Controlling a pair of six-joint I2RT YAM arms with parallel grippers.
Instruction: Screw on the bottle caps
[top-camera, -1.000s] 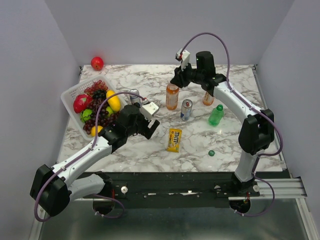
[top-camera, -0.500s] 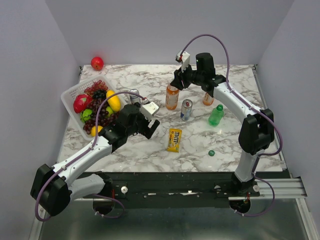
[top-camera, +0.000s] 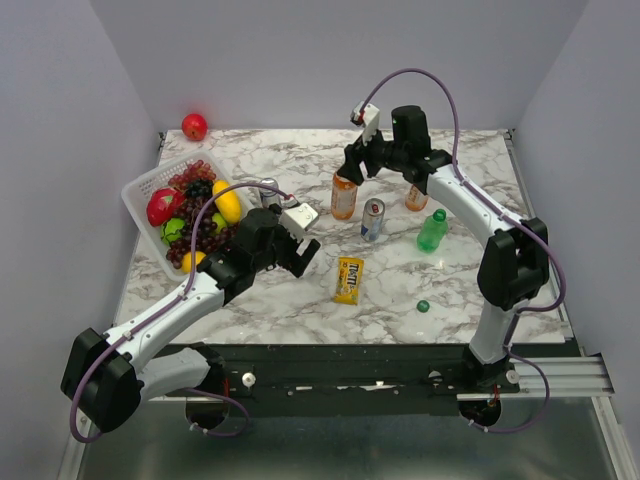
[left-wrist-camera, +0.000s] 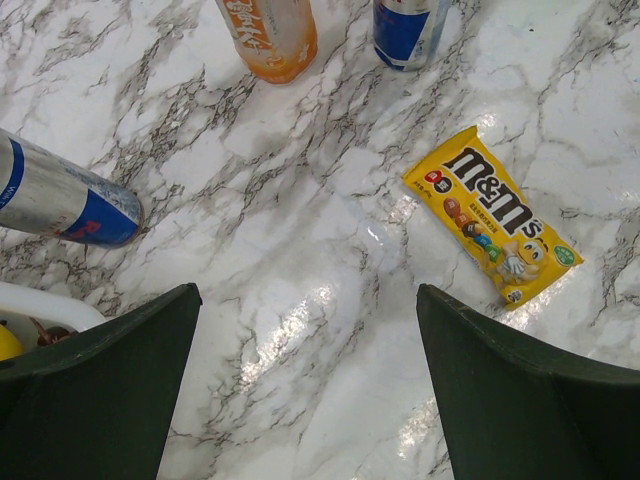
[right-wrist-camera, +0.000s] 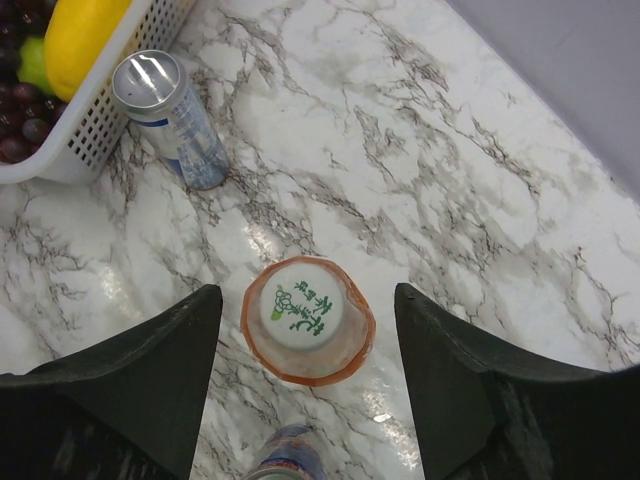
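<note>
Packet (left-wrist-camera: 492, 228) with "m&m's" logo; green characters on white cap (right-wrist-camera: 304, 310).

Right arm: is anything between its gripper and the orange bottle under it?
Nothing visible. The right gripper hangs open over the orange bottle, a finger on each side with marble showing in both gaps. A white cap sits on the bottle's top. The nearest can stands close beside the bottle.

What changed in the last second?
The right tool opened, letting go of the white cap on the orange bottle; its jaws now stand clear on either side. The left tool stayed open and still; the green bottle and loose green cap did not move.
</note>
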